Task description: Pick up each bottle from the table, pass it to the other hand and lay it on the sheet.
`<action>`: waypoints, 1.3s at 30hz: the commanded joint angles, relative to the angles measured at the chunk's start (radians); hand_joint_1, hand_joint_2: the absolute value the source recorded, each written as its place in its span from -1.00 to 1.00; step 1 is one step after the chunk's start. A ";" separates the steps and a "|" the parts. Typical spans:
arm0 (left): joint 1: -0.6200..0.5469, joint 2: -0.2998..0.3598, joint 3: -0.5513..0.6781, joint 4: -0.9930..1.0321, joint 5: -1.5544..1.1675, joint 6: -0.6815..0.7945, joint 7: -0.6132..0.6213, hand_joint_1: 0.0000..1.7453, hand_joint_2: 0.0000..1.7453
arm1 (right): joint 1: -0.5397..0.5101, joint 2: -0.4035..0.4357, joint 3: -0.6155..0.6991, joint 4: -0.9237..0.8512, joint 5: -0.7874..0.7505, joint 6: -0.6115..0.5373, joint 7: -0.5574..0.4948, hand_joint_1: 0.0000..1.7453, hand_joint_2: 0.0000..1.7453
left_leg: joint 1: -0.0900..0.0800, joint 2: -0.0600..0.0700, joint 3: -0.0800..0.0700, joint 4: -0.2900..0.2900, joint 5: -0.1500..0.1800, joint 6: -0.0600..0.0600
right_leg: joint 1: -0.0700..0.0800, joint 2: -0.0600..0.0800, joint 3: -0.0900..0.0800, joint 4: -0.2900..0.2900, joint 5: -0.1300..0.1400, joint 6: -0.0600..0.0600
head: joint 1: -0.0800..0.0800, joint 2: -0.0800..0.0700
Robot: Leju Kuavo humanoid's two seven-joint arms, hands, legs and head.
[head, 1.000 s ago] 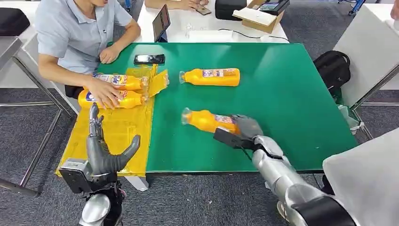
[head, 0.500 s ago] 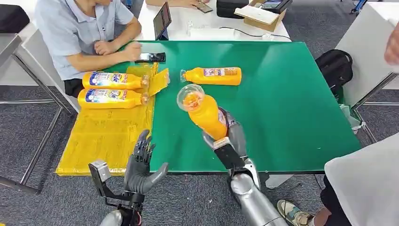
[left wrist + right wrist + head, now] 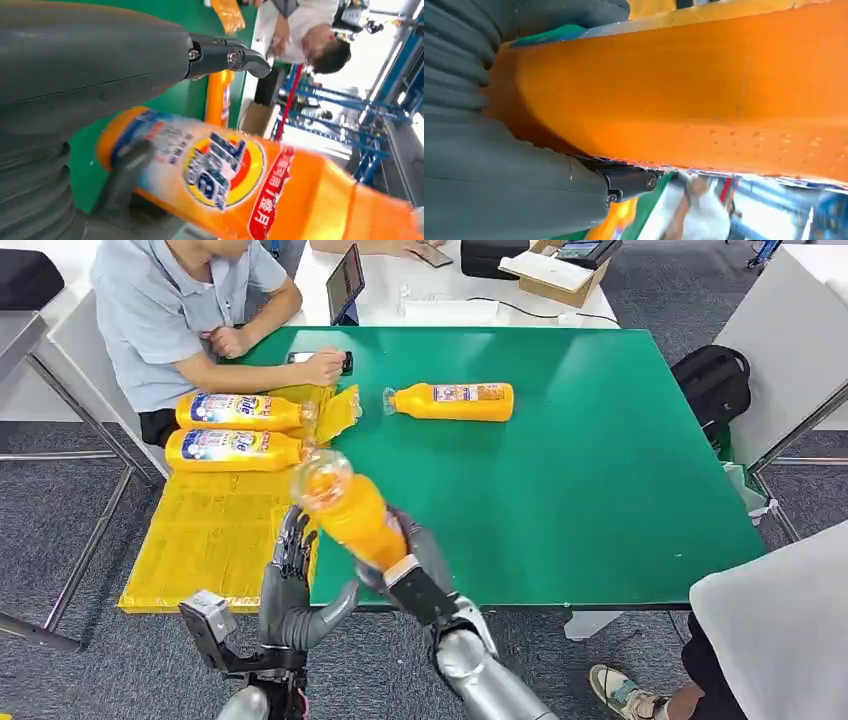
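Note:
My right hand (image 3: 417, 566) grips an orange bottle (image 3: 348, 508) by its base and holds it tilted in the air over the table's front edge, cap end raised. In the right wrist view the bottle (image 3: 704, 85) lies across my right hand (image 3: 499, 185). My left hand (image 3: 293, 585) is right beside it, fingers spread. In the left wrist view the labelled bottle (image 3: 240, 175) lies between the thumb and fingers of my left hand (image 3: 80, 100), which are not closed on it. Two bottles (image 3: 240, 411) (image 3: 235, 448) lie on the yellow sheet (image 3: 215, 540). Another bottle (image 3: 455, 400) lies on the green table (image 3: 600, 470).
A person sits at the table's far left corner with a hand (image 3: 322, 367) on a phone. A white table behind carries a tablet (image 3: 343, 285) and a cardboard box (image 3: 555, 275). A black bag (image 3: 710, 385) sits on the floor at the right.
My right hand lifted the bottle off the table and carried it left to my left hand, which came in beside it. The person's hand left the sheet's bottles and went to the phone.

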 commanded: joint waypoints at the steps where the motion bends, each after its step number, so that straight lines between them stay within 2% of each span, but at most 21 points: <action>1: -0.062 0.029 -0.057 0.093 0.033 -0.009 0.036 -1.00 1.00 | -0.055 0.006 0.137 0.102 0.019 -0.027 0.001 1.00 1.00 | 0.000 0.001 0.003 -0.001 -0.001 -0.001 | 0.000 0.000 0.003 -0.001 -0.001 -0.001 | 0.000 0.000; 6: -0.072 0.028 -0.059 0.105 0.088 -0.048 0.052 -1.00 1.00 | -0.063 0.002 0.162 0.092 0.015 -0.022 0.006 1.00 1.00 | 0.000 0.001 0.004 -0.001 -0.001 -0.001 | 0.000 0.000 0.003 -0.001 -0.001 -0.002 | 0.000 0.000; 7: -0.070 0.031 -0.060 0.096 0.113 -0.066 0.056 -0.84 1.00 | -0.064 0.004 0.169 0.096 0.010 -0.020 0.012 1.00 1.00 | 0.000 0.001 0.003 -0.001 -0.001 -0.001 | 0.000 0.000 0.003 -0.001 -0.001 -0.002 | 0.000 0.000; 8: -0.069 0.032 -0.060 0.093 0.118 -0.069 0.056 0.74 1.00 | -0.065 0.004 0.173 0.099 0.009 -0.021 0.014 1.00 1.00 | 0.000 0.001 0.005 -0.001 -0.001 -0.001 | 0.000 -0.001 0.005 -0.001 -0.001 -0.002 | 0.000 0.000; 9: -0.069 0.033 -0.060 0.091 0.118 -0.069 0.056 0.74 1.00 | -0.064 0.004 0.174 0.102 0.009 -0.022 0.014 1.00 1.00 | 0.000 0.000 0.004 -0.001 -0.001 -0.001 | 0.000 -0.001 0.004 -0.001 -0.001 -0.002 | 0.000 0.000; 10: -0.068 0.035 -0.060 0.086 0.119 -0.070 0.056 1.00 1.00 | -0.066 0.005 0.177 0.110 0.004 -0.023 0.013 1.00 1.00 | 0.000 0.001 0.003 -0.001 -0.001 -0.001 | 0.000 0.000 0.003 -0.001 -0.001 -0.002 | 0.000 0.000; 13: -0.067 0.033 -0.054 0.082 0.125 -0.069 0.052 1.00 1.00 | -0.064 0.007 0.178 0.117 -0.003 -0.029 0.010 1.00 1.00 | 0.000 0.001 0.004 -0.001 -0.001 -0.001 | 0.001 0.000 0.004 -0.001 -0.001 -0.002 | 0.000 0.000; 14: -0.064 0.028 -0.045 0.082 0.140 -0.067 0.053 1.00 1.00 | -0.058 0.013 0.174 0.119 -0.012 -0.038 0.007 0.64 1.00 | 0.000 0.001 0.005 -0.001 -0.002 -0.001 | 0.001 -0.001 0.005 -0.001 -0.002 -0.002 | 0.000 0.000; 15: -0.064 0.028 -0.045 0.081 0.140 -0.067 0.053 1.00 1.00 | -0.056 0.016 0.175 0.119 -0.012 -0.040 0.007 0.64 1.00 | 0.000 0.000 0.004 -0.001 -0.001 -0.001 | 0.000 -0.001 0.004 -0.001 -0.001 -0.002 | 0.000 0.000; 16: -0.063 0.026 -0.041 0.080 0.143 -0.063 0.051 1.00 1.00 | -0.051 0.019 0.173 0.116 -0.016 -0.044 0.006 -0.86 1.00 | 0.000 0.001 0.004 -0.001 -0.001 -0.001 | 0.001 -0.001 0.003 -0.001 -0.001 -0.001 | 0.000 0.000; 17: -0.059 0.021 -0.032 0.078 0.142 -0.045 0.042 1.00 1.00 | -0.047 0.022 0.177 0.115 -0.023 -0.041 0.007 -1.00 1.00 | 0.000 0.001 0.003 -0.001 -0.001 -0.001 | 0.000 0.000 0.003 -0.001 -0.001 -0.001 | 0.000 0.000; 21: -0.058 0.015 -0.021 0.073 0.145 -0.016 0.033 1.00 1.00 | -0.040 0.030 0.187 0.116 -0.039 -0.045 0.003 -1.00 1.00 | 0.000 0.001 0.005 -0.001 -0.002 -0.001 | 0.001 -0.001 0.005 -0.001 -0.002 -0.002 | 0.000 0.000; 22: -0.058 0.014 -0.019 0.072 0.146 -0.008 0.031 1.00 1.00 | -0.038 0.033 0.192 0.118 -0.047 -0.045 -0.003 -1.00 -1.00 | 0.000 0.000 0.004 -0.001 -0.001 -0.001 | 0.001 -0.001 0.004 -0.001 -0.001 -0.002 | 0.000 0.000; 28: -0.064 0.011 0.000 0.081 0.148 0.033 0.026 1.00 1.00 | -0.031 0.033 0.221 0.107 -0.013 -0.121 -0.057 -1.00 -1.00 | 0.000 0.000 0.004 -0.001 -0.001 -0.001 | 0.000 -0.001 0.003 -0.001 -0.001 -0.002 | 0.000 0.000; 31: -0.074 -0.004 0.037 0.099 0.126 0.105 0.022 1.00 1.00 | -0.027 0.024 0.249 0.092 0.016 -0.164 -0.076 -1.00 -1.00 | 0.000 0.001 0.003 -0.001 -0.001 -0.001 | 0.001 -0.001 0.003 -0.001 -0.001 -0.001 | 0.000 0.000; 32: -0.093 -0.008 0.075 0.140 0.109 0.174 0.038 1.00 1.00 | -0.023 0.012 0.272 0.070 0.029 -0.189 -0.087 -1.00 -1.00 | 0.000 0.001 0.005 -0.001 -0.002 -0.001 | 0.001 -0.001 0.005 -0.001 -0.002 -0.002 | 0.000 0.000; 34: -0.115 0.003 0.107 0.172 0.106 0.185 0.033 1.00 1.00 | -0.020 0.003 0.289 0.055 0.035 -0.209 -0.088 -1.00 -1.00 | 0.000 0.000 0.005 -0.001 -0.001 -0.001 | 0.001 -0.002 0.005 -0.001 -0.002 -0.002 | 0.000 0.000; 38: -0.152 0.007 0.171 0.224 0.017 0.278 -0.040 1.00 1.00 | -0.020 -0.004 0.305 0.043 0.057 -0.270 -0.106 -1.00 -1.00 | 0.000 0.001 0.005 -0.002 -0.001 -0.001 | 0.001 0.000 0.005 -0.001 -0.001 -0.002 | 0.001 0.000; 39: -0.173 0.019 0.187 0.254 -0.075 0.351 -0.061 1.00 1.00 | -0.016 -0.013 0.313 0.026 0.059 -0.298 -0.106 -1.00 -1.00 | 0.000 0.003 0.004 -0.002 -0.001 -0.001 | 0.000 0.001 0.003 -0.001 0.000 -0.002 | 0.001 0.000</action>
